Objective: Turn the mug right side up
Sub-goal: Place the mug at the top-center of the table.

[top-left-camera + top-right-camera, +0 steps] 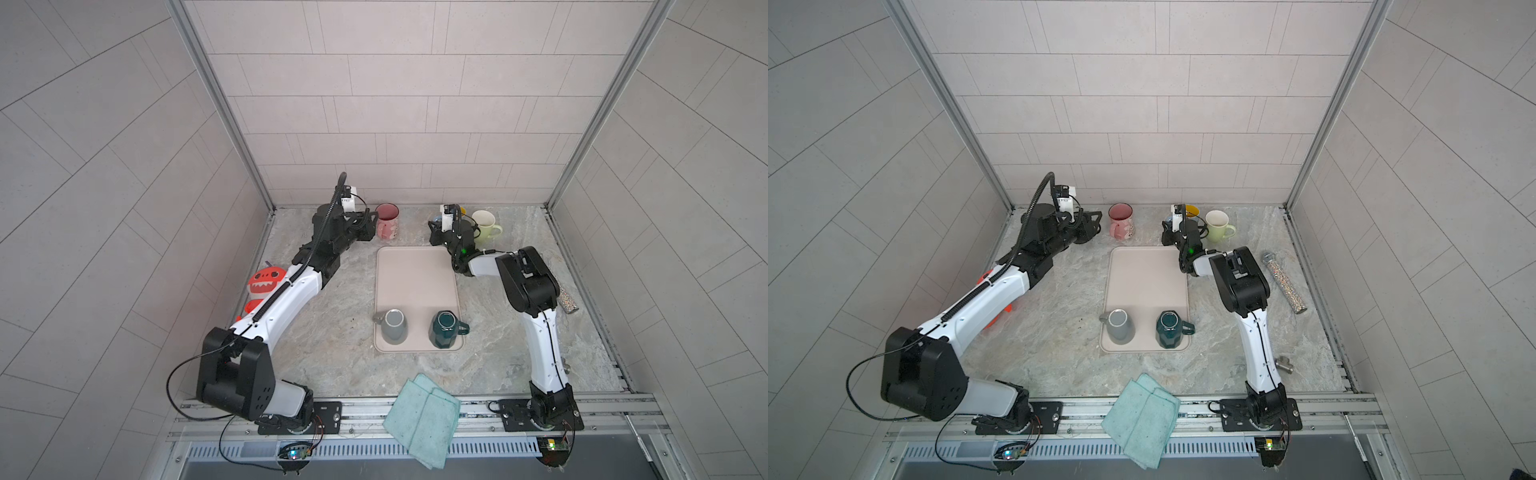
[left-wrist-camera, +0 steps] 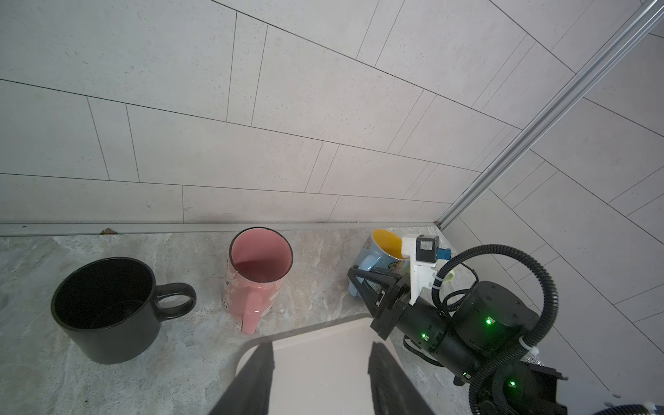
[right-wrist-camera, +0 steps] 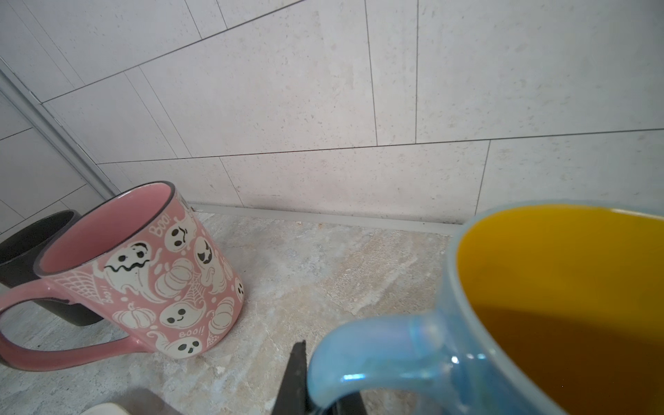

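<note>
right gripper point(image 2: 354, 284) is pinching the glossy, likely slippery and breakable blue mug point(image 3: 539, 305) by its handle, mouth-up near the back wall beside the pink ghost mug point(image 3: 172, 287); left gripper point(image 2: 319, 350) is hanging spread, empty.

Bright, even light, soft shadows; close blue mug point(image 3: 521, 316) blurred.

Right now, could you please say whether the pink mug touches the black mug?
Apart: the left wrist view shows bare counter between the pink mug and the black mug.
</note>
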`<action>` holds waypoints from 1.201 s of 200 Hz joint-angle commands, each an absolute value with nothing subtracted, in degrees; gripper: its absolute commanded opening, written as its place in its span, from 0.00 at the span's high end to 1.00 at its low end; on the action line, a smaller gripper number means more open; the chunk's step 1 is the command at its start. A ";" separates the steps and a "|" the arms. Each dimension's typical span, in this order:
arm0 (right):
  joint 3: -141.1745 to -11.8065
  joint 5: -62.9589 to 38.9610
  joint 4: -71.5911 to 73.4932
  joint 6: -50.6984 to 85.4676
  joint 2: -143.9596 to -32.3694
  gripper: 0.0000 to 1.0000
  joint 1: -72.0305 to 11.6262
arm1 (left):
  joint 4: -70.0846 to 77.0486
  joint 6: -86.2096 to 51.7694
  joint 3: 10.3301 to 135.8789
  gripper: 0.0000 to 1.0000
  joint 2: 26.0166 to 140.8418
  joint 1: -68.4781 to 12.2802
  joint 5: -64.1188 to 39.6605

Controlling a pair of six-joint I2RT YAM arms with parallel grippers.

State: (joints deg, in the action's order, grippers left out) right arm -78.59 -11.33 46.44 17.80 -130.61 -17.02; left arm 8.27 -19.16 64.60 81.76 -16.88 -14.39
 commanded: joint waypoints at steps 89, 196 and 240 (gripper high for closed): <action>-76.57 -9.59 47.02 16.64 -127.05 0.74 -18.10 | 9.77 -18.98 63.57 0.52 78.46 -16.61 -15.09; -69.20 -7.27 45.58 16.71 -119.96 0.40 -19.64 | 8.44 -18.38 60.84 0.53 73.76 -16.66 -14.48; -63.60 -6.00 44.84 16.98 -115.33 0.33 -21.42 | 7.06 -18.02 59.40 0.53 70.67 -16.61 -14.29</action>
